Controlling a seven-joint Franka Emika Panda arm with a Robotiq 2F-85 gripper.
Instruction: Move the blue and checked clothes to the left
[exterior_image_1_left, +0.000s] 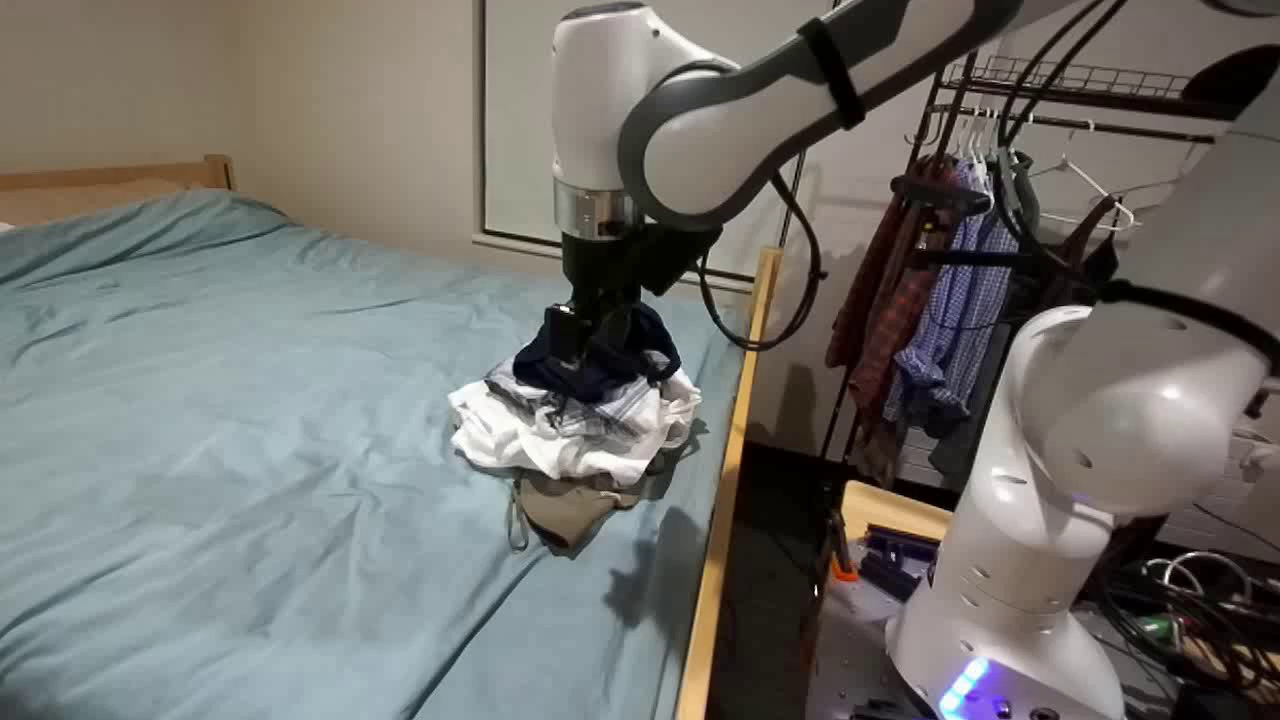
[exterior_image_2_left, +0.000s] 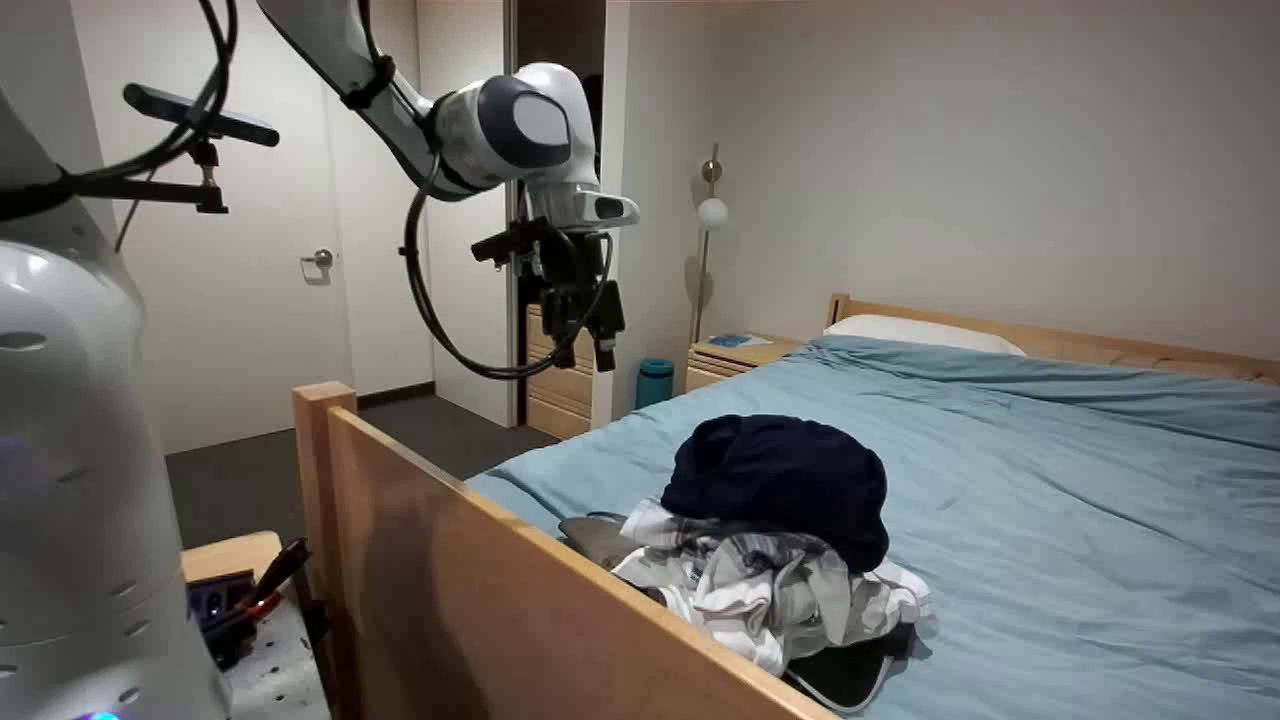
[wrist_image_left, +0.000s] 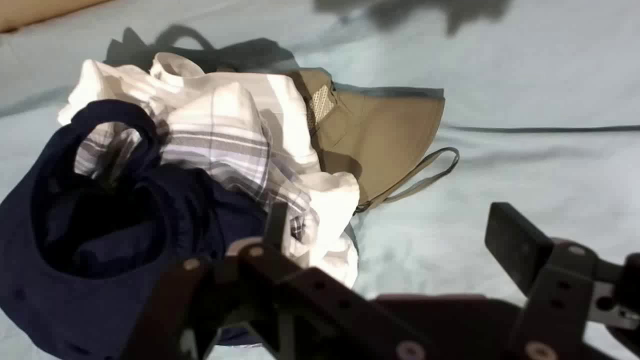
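The dark blue cloth (exterior_image_1_left: 625, 350) lies bunched on top of a pile on the bed; it also shows in an exterior view (exterior_image_2_left: 780, 490) and the wrist view (wrist_image_left: 90, 300). The white and grey checked cloth (wrist_image_left: 220, 150) lies crumpled under it, also in both exterior views (exterior_image_1_left: 635, 405) (exterior_image_2_left: 765, 565). My gripper (wrist_image_left: 395, 232) is open and empty. In the wrist view its left finger overlaps the pile's edge and its right finger is over bare sheet. In an exterior view the gripper (exterior_image_2_left: 585, 355) hangs above the bed, apart from the pile.
A brown hat (wrist_image_left: 390, 130) with a strap sticks out from under the pile, brim on the sheet (exterior_image_1_left: 250, 450). The wooden footboard (exterior_image_2_left: 520, 600) stands close to the pile. A rack with hanging shirts (exterior_image_1_left: 960, 260) stands behind the arm. A nightstand (exterior_image_2_left: 740, 350) is beyond the bed.
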